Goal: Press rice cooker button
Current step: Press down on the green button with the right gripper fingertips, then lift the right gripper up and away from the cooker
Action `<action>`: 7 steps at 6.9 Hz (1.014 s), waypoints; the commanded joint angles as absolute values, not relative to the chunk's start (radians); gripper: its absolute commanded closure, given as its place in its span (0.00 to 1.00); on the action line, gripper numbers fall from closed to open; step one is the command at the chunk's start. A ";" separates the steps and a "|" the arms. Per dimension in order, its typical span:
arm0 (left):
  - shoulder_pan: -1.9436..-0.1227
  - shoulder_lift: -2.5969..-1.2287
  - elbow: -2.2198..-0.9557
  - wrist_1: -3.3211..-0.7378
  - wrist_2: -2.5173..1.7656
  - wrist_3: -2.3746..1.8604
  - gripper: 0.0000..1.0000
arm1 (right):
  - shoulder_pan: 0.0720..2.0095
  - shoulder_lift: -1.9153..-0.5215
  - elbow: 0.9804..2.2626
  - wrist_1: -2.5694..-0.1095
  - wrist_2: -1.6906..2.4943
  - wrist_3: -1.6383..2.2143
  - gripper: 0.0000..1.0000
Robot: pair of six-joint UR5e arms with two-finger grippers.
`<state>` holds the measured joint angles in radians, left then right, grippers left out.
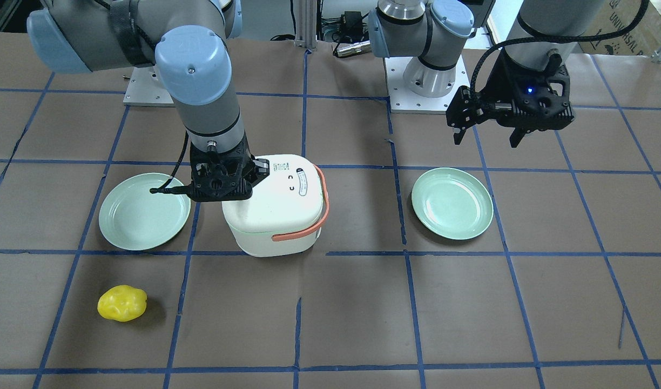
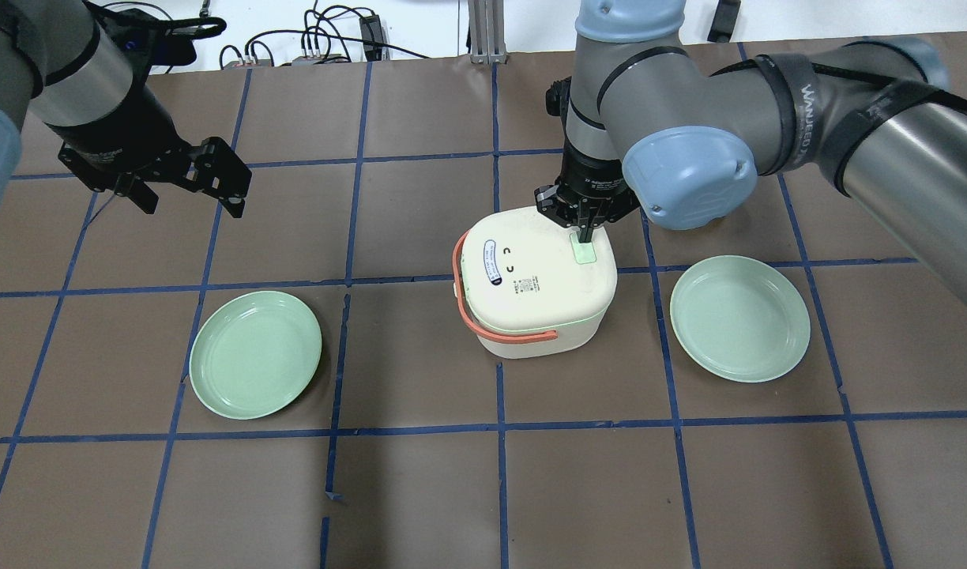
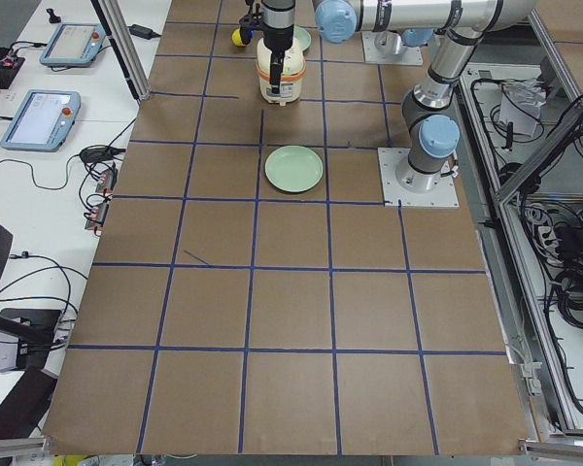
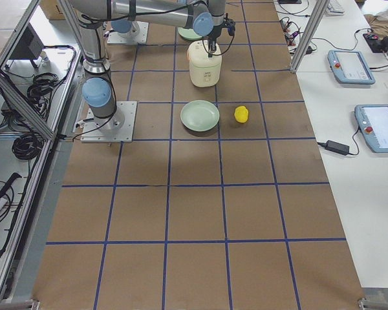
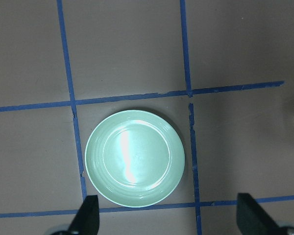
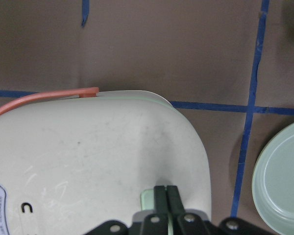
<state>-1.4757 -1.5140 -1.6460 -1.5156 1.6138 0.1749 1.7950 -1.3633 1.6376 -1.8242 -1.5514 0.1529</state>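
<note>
The white rice cooker with an orange handle stands mid-table; it also shows in the front view. Its pale green button is on the lid's edge nearest the right plate. My right gripper is shut, fingertips together and resting on the button; the right wrist view shows the closed fingers on the green button. My left gripper is open and empty, held in the air above the table, over a green plate.
Two green plates lie on either side of the cooker. A yellow toy pepper lies on the operators' side beyond the right plate. Blue tape lines grid the brown table.
</note>
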 commanded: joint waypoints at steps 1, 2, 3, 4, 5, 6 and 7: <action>-1.476 -1.514 -1.646 -1.516 1.614 0.175 0.00 | 1.758 -1.373 1.564 -1.809 -1.539 0.163 0.01; -1.476 -1.514 -1.646 -1.516 1.614 0.175 0.00 | 1.721 -1.367 1.480 -1.683 -1.536 0.158 0.00; -1.476 -1.514 -1.646 -1.516 1.614 0.175 0.00 | 1.674 -1.365 1.418 -1.602 -1.537 0.144 0.00; -1.476 -1.514 -1.646 -1.516 1.614 0.175 0.00 | 1.613 -1.373 1.382 -1.548 -1.537 0.100 0.00; -1.476 -1.514 -1.646 -1.516 1.614 0.175 0.00 | 1.558 -1.390 1.365 -1.513 -1.554 0.050 0.00; -1.476 -1.514 -1.646 -1.516 1.614 0.175 0.00 | 1.524 -1.420 1.382 -1.465 -1.560 0.013 0.00; -1.476 -1.514 -1.646 -1.516 1.614 0.175 0.00 | 1.531 -1.430 1.396 -1.451 -1.581 0.006 0.00</action>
